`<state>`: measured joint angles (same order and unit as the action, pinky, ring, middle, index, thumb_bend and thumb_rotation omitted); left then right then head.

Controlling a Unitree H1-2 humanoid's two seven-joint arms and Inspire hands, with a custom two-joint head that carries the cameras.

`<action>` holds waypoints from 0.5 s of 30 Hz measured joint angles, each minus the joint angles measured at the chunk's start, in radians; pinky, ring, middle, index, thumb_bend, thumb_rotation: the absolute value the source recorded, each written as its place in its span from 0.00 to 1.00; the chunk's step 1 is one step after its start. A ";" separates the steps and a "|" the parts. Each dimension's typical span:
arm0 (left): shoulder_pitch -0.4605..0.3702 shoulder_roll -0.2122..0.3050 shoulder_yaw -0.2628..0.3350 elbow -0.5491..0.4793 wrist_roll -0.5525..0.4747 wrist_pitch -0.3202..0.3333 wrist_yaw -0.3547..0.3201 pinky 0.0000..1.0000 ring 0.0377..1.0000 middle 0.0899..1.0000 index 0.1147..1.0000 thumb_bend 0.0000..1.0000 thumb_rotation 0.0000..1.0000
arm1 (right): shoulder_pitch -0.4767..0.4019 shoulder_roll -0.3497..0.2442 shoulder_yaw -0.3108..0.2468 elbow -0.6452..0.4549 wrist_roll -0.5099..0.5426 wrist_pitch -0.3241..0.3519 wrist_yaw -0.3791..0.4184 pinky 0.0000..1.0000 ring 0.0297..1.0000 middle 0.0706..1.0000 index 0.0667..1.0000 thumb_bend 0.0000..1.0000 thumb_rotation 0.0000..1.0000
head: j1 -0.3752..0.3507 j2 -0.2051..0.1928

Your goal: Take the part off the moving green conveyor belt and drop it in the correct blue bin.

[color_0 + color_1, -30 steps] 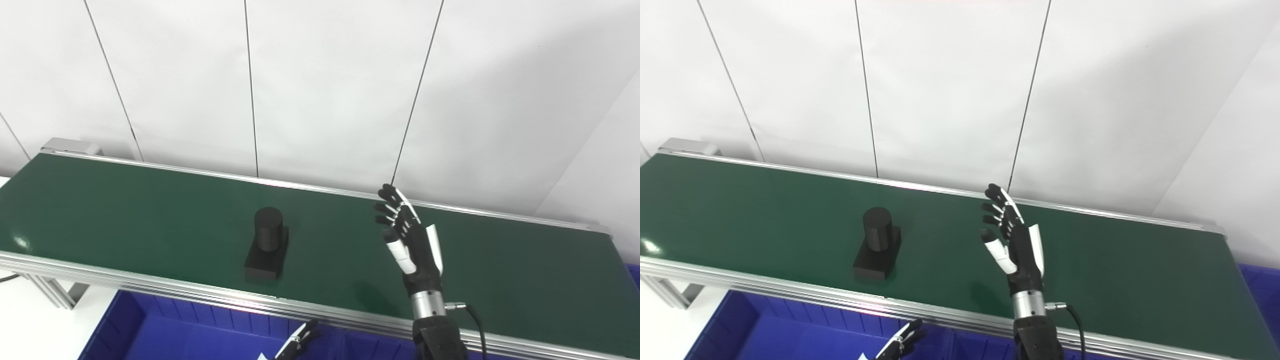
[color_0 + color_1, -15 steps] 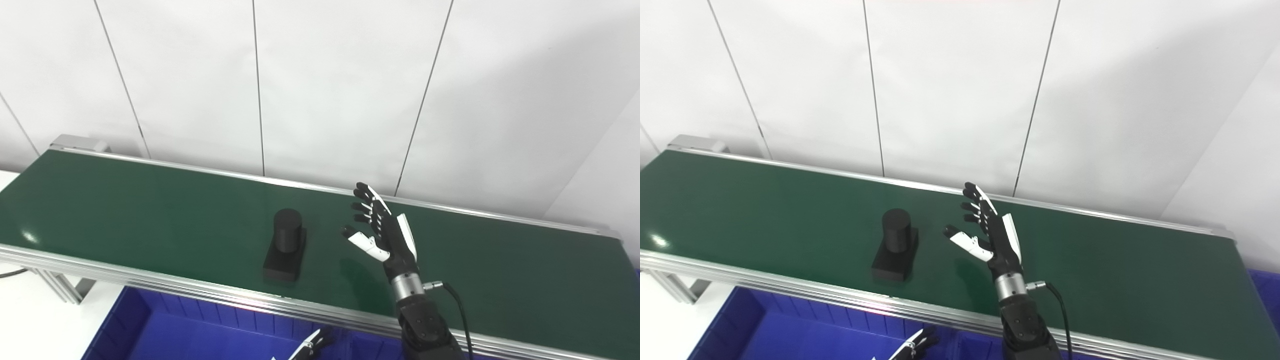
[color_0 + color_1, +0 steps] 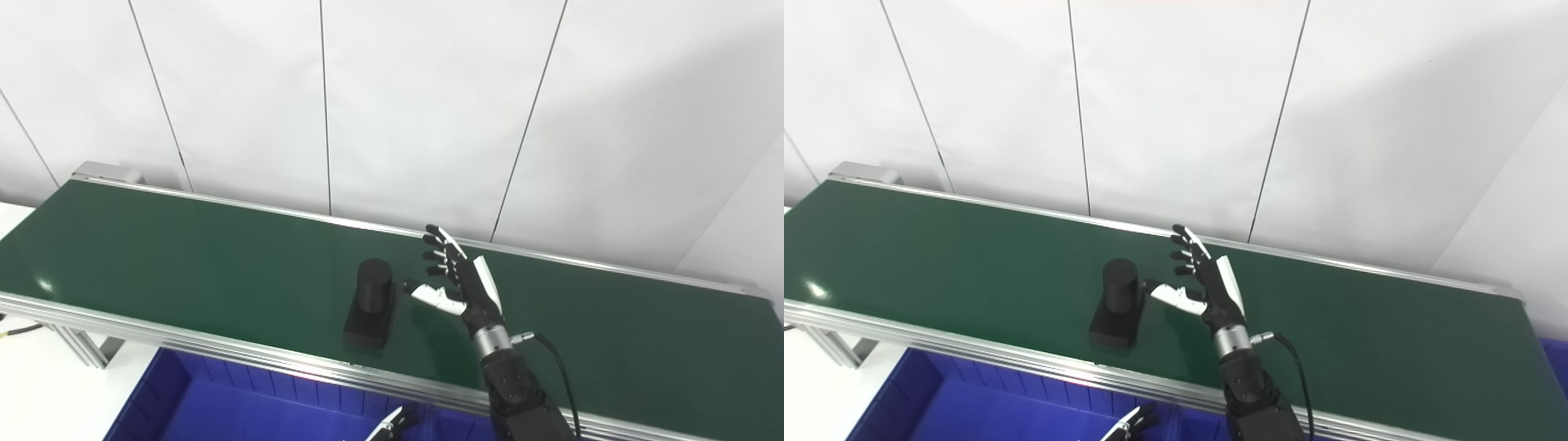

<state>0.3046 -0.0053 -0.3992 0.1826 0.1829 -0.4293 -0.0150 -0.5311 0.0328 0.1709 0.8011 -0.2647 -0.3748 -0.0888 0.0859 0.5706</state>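
Left eye view: the right hand [image 3: 462,283] stands over the belt [image 3: 184,257], palm turned toward the part [image 3: 370,303], fingers [image 3: 438,251] spread and raised, thumb [image 3: 425,294] stretched out low. It holds nothing. The part, a dark cylinder on a flat block, sits on the belt just beside the thumb tip, on the hand's palm side, with a narrow strip of green showing between them. The hand is likely posed this way so the part, carried by the belt, runs into the gap between thumb and fingers. Below the belt's near rail lies the bin [image 3: 245,410], under the wrist and to the palm side. Only the fingertips of the left hand [image 3: 389,425] show at the bottom edge, so I cannot tell its state.

Right eye view: the right hand [image 3: 1206,288] shows the same wide spread. Here the thumb [image 3: 1170,295] seems to reach the cylinder of the part [image 3: 1118,303]; whether it touches cannot be told. The left hand [image 3: 1127,425] again shows only its tips over the bin [image 3: 968,410], probably waiting.
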 measured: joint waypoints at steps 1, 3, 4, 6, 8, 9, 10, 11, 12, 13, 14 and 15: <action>0.001 0.000 -0.001 0.000 0.000 0.000 0.000 0.93 0.94 0.90 0.91 0.74 1.00 | 0.000 0.002 0.004 0.007 -0.007 0.001 -0.005 0.66 0.76 0.86 0.89 1.00 0.50 | 0.003 0.003; 0.004 0.000 0.000 -0.003 -0.001 0.000 -0.001 0.93 0.94 0.90 0.91 0.75 1.00 | -0.002 0.005 0.018 0.024 -0.032 0.001 -0.021 0.62 0.74 0.85 0.88 1.00 0.46 | 0.005 0.005; 0.005 0.000 0.000 -0.004 -0.002 0.000 -0.001 0.93 0.94 0.90 0.91 0.75 1.00 | -0.005 0.007 0.024 0.035 -0.040 0.001 -0.030 0.60 0.73 0.85 0.87 1.00 0.44 | 0.006 0.006; 0.007 0.000 0.000 -0.008 -0.002 0.000 -0.002 0.93 0.95 0.90 0.91 0.73 1.00 | -0.007 0.011 0.033 0.049 -0.057 0.000 -0.044 0.56 0.70 0.85 0.86 1.00 0.42 | 0.008 0.009; 0.014 0.001 0.001 -0.021 -0.003 0.000 -0.003 0.93 0.95 0.90 0.91 0.73 1.00 | -0.012 0.016 0.046 0.067 -0.073 0.000 -0.057 0.55 0.69 0.84 0.86 1.00 0.41 | 0.011 0.011; 0.017 0.001 0.001 -0.025 -0.003 0.000 -0.003 0.93 0.95 0.91 0.91 0.74 1.00 | -0.012 0.019 0.051 0.071 -0.079 0.000 -0.062 0.54 0.68 0.84 0.86 1.00 0.40 | 0.012 0.012; 0.019 0.001 0.001 -0.028 -0.003 0.000 -0.003 0.93 0.95 0.91 0.91 0.74 1.00 | -0.013 0.021 0.055 0.075 -0.085 0.001 -0.069 0.53 0.67 0.84 0.85 1.00 0.40 | 0.012 0.012; 0.020 0.001 0.002 -0.030 -0.003 0.000 -0.003 0.93 0.95 0.90 0.91 0.75 1.00 | -0.014 0.023 0.060 0.080 -0.094 0.001 -0.080 0.52 0.66 0.83 0.84 1.00 0.39 | 0.012 0.014; 0.021 0.001 0.002 -0.031 -0.003 0.000 -0.003 0.93 0.95 0.90 0.91 0.75 1.00 | -0.016 0.025 0.066 0.085 -0.103 0.001 -0.091 0.50 0.64 0.81 0.83 1.00 0.38 | 0.012 0.015; 0.022 0.001 0.002 -0.032 -0.002 0.000 -0.003 0.93 0.95 0.90 0.91 0.75 1.00 | -0.023 0.026 0.073 0.099 -0.116 0.001 -0.116 0.49 0.62 0.80 0.82 1.00 0.37 | 0.012 0.020; 0.022 0.001 0.002 -0.032 -0.002 0.000 -0.003 0.93 0.95 0.90 0.91 0.75 1.00 | -0.027 0.026 0.074 0.104 -0.118 0.001 -0.123 0.48 0.60 0.78 0.80 1.00 0.34 | 0.012 0.020; 0.022 0.001 0.002 -0.032 -0.002 0.000 -0.003 0.93 0.95 0.90 0.91 0.75 1.00 | -0.032 0.025 0.077 0.109 -0.124 0.001 -0.130 0.47 0.59 0.77 0.79 1.00 0.33 | 0.012 0.020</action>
<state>0.3267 -0.0044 -0.3972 0.1505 0.1808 -0.4292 -0.0176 -0.5631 0.0581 0.2474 0.9104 -0.3891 -0.3741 -0.2183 0.0982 0.5906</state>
